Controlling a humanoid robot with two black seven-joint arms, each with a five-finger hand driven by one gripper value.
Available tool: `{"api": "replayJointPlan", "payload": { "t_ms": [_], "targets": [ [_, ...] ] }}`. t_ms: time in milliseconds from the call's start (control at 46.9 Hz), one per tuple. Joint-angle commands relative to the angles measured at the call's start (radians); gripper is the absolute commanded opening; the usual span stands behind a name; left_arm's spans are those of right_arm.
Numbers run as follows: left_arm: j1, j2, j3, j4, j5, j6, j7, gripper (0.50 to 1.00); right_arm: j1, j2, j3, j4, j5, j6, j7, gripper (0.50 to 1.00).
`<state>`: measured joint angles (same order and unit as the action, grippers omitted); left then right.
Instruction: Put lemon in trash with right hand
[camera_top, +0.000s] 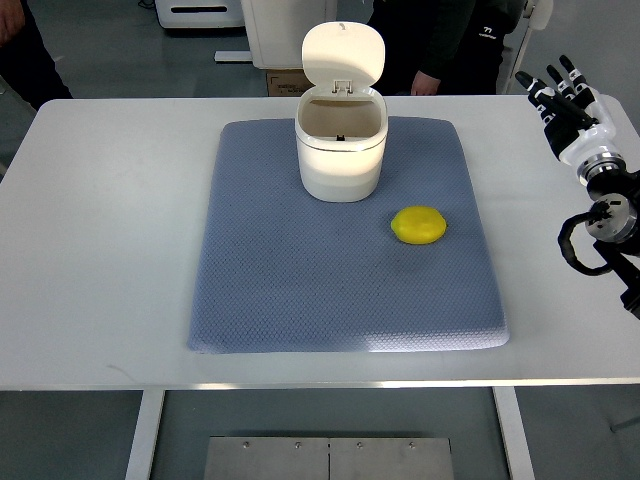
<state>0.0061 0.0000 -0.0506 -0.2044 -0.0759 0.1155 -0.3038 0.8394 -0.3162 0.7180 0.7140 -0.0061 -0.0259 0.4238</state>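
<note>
A yellow lemon (419, 224) is lying on a blue-grey, diamond-textured mat (300, 290) at four o'clock from the cream-white bin (341, 150); the table (100, 250) is showing plain white

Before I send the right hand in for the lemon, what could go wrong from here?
1. The lemon is rounded and lies loose on the blue mat; a poor grip could set it rolling.
2. It lies close to the trash bin, so the right hand might nudge the bin when it comes in from the far right.
3. The lid stands upright behind the opening; coming in from behind could knock it.
</note>
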Motion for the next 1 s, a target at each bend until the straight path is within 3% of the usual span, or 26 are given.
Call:
{"api": "replayJointPlan", "payload": {
  "t_ms": [0,64,405,576,768,981],
  "targets": [
    [0.0,0.0,0.0,-0.001,0.001,0.0,0.0,1.0,0.001,0.0,0.001,-0.019,0.0,0.0,0.085,1.0],
    [0.0,0.0,0.0,0.0,0.001,0.0,0.0,1.0,0.02,0.002,0.003,-0.051,0.0,0.0,0.113,1.0],
    [0.0,0.0,0.0,0.0,0.001,0.0,0.0,1.0,0.017,0.002,0.003,-0.07,0.003,0.006,0.124,1.0],
    [0.0,0.0,0.0,0.0,-0.001,0.0,0.0,1.0,-0.026,-0.01,-0.011,0.033,-0.015,0.018,0.159,1.0],
    [0.0,0.0,0.0,0.0,-0.001,0.0,0.0,1.0,-0.066,-0.109,-0.113,0.22,-0.15,0.018,0.187,1.0],
    [0.0,0.0,0.0,0.0,0.001,0.0,0.0,1.0,-0.063,-0.184,-0.226,0.269,-0.201,0.017,0.187,1.0]
  ]
}}
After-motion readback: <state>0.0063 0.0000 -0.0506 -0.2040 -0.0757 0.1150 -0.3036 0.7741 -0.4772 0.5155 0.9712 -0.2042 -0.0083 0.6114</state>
